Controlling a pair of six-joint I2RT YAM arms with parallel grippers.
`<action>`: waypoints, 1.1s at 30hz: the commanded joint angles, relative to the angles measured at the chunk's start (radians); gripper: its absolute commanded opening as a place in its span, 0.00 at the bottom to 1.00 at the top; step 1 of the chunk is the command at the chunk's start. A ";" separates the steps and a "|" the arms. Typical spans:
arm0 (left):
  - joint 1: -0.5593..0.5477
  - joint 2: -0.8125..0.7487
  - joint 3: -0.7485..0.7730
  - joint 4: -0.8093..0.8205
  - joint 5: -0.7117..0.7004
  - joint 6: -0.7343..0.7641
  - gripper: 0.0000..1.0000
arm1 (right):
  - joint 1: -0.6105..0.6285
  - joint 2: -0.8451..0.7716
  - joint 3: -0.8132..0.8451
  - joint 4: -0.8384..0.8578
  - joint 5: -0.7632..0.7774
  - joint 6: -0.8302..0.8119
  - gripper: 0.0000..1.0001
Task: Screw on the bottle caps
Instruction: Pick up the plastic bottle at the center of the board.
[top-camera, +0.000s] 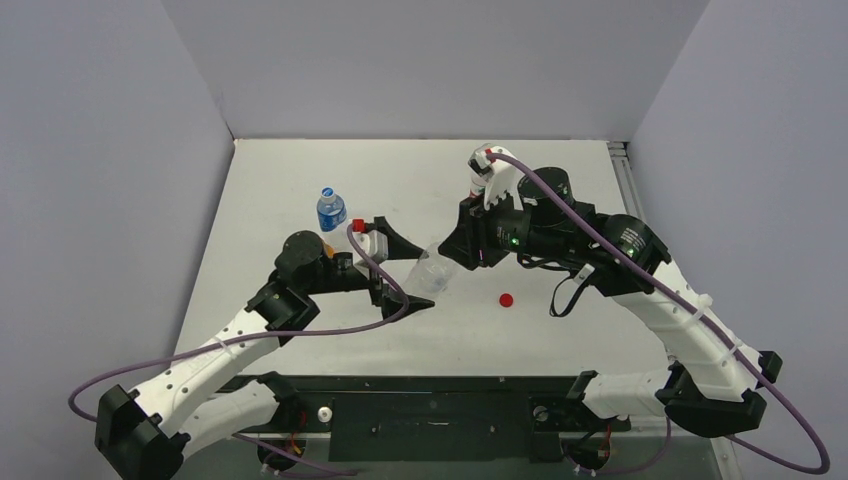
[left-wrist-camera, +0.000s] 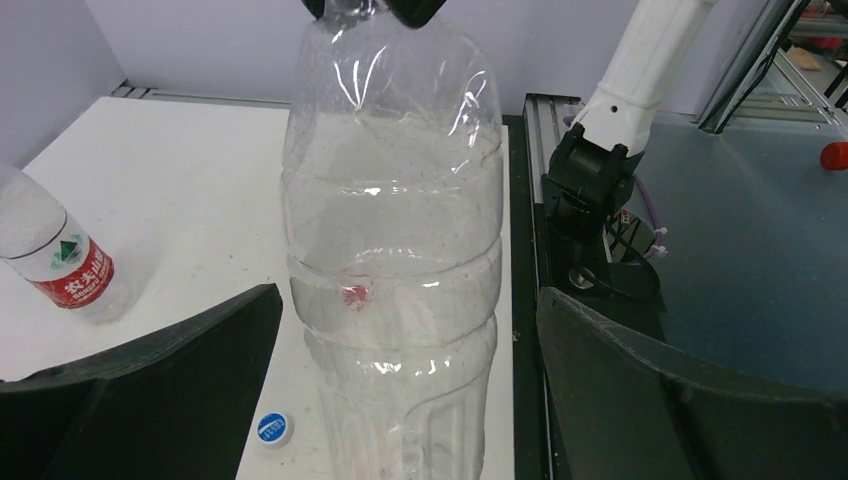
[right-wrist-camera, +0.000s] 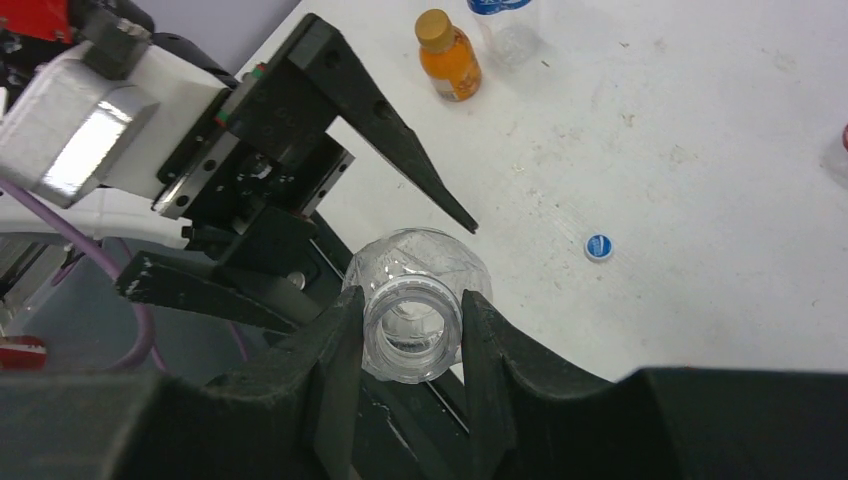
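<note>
The right gripper (right-wrist-camera: 409, 300) pinches the open neck of the clear bottle (top-camera: 430, 272). One finger presses each side of the threads, the mouth faces up and no cap is fitted. The bottle's long axis runs roughly upright, at mid-table between the two arms.

The left gripper (top-camera: 404, 272) is spread wide. Its fingers (left-wrist-camera: 160, 385) straddle the bottle's body from the far and near sides, and a gap shows on each.

- The red cap (top-camera: 506, 299) lies flat on the table (top-camera: 560, 190), to the right of the bottle and slightly nearer. There is open surface all round it, and it is well clear of the table edges.
- The blue cap (right-wrist-camera: 598, 246) lies close by the bottle's base, apparently on its far side, where both grippers crowd the room.

Judgement: the red cap is the easier approach. The right arm is nearer to it, but it is occupied, so the left fingers would likely need to close on the body first.
</note>
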 joint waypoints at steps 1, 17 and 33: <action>-0.009 0.016 0.047 0.007 -0.014 0.018 0.96 | 0.038 0.015 0.068 0.033 -0.025 -0.012 0.00; -0.022 0.078 0.046 0.099 -0.018 -0.102 0.49 | 0.058 0.004 0.024 0.058 0.057 -0.004 0.00; -0.008 -0.003 -0.015 -0.056 -0.398 -0.008 0.28 | -0.138 -0.202 -0.120 0.029 0.432 0.201 0.65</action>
